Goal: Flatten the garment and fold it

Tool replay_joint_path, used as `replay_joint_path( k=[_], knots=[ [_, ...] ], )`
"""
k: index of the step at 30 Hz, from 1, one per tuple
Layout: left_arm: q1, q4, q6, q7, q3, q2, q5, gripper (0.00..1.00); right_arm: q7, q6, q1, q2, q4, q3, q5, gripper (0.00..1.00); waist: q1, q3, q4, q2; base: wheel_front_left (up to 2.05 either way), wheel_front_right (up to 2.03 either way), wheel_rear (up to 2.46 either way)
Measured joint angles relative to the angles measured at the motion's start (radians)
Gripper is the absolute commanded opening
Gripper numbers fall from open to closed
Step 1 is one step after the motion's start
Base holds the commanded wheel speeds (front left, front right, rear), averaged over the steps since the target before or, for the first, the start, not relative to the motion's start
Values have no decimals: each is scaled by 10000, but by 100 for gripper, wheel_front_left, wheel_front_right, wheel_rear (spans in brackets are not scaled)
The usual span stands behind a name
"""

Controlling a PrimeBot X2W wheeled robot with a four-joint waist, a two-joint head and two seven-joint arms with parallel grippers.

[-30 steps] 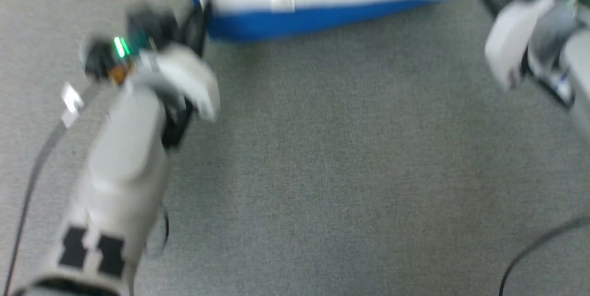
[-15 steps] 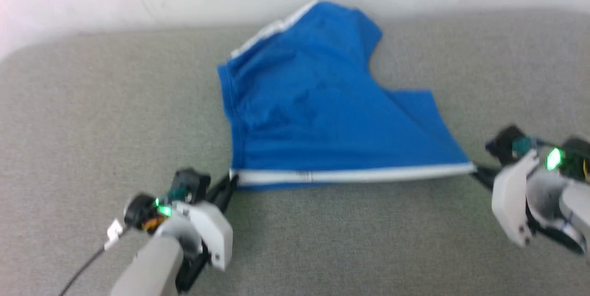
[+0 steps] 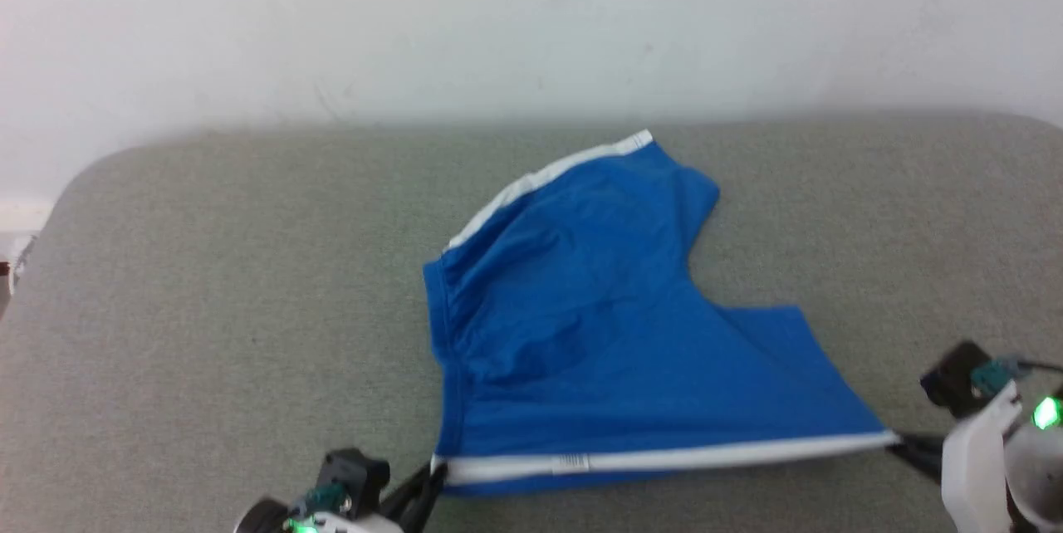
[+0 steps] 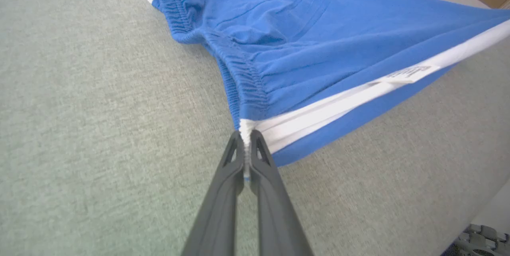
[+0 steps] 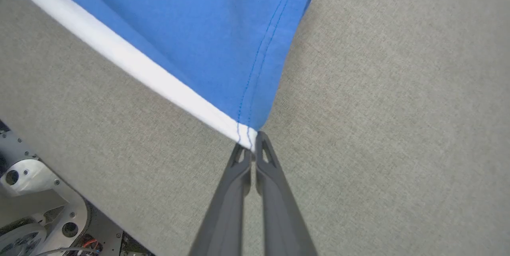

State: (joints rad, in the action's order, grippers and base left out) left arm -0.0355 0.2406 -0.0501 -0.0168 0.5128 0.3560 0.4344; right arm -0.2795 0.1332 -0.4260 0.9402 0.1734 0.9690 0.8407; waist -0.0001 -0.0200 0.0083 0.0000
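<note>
Blue shorts (image 3: 598,325) are lying across the middle of the grey table (image 3: 208,284) in the head view. The waistband (image 3: 440,334) is facing the table's left end and one white stripe (image 3: 664,458) is running along the table's near edge. The left gripper (image 3: 432,479), at that near edge, is clamping the stripe's waistband end. The right gripper (image 3: 901,443), toward the table's right end, is clamping the stripe's other end, and the stripe is stretching straight between them.

Left wrist view: the left gripper (image 4: 247,144) is pinching the white corner where the stripe (image 4: 338,104) is meeting the gathered waistband (image 4: 243,76). A tag (image 4: 410,73) is sitting on the stripe, over the table (image 4: 99,108).

Right wrist view: the right gripper (image 5: 253,146) is pinching the shorts (image 5: 199,20) at the corner where the stripe (image 5: 131,64) is meeting the stitched hem (image 5: 263,56), above the table (image 5: 398,128).
</note>
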Motion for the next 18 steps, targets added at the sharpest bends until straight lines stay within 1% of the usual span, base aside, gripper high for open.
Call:
replay_joint_path(
  k=[6,10,14,18],
  knots=[
    [1429,-1287,219,-642,148,408,255,0,-688,0,1765,625,-1122,-663,341,0,0,369,236,0,0,0,0],
    [2075,-2027,343,-974,391,537,357,0,-813,0,2588,945,-1691,-1607,339,0,-1,433,398,0,0,0,0],
    [2018,-2410,347,-970,477,479,341,0,-899,0,2781,965,-2042,-2828,100,0,1,272,496,0,0,0,0],
    [1377,-2706,378,-838,470,242,224,0,-1001,-2,2777,767,-2385,-4013,-140,0,2,-37,598,0,0,0,0]
  ],
)
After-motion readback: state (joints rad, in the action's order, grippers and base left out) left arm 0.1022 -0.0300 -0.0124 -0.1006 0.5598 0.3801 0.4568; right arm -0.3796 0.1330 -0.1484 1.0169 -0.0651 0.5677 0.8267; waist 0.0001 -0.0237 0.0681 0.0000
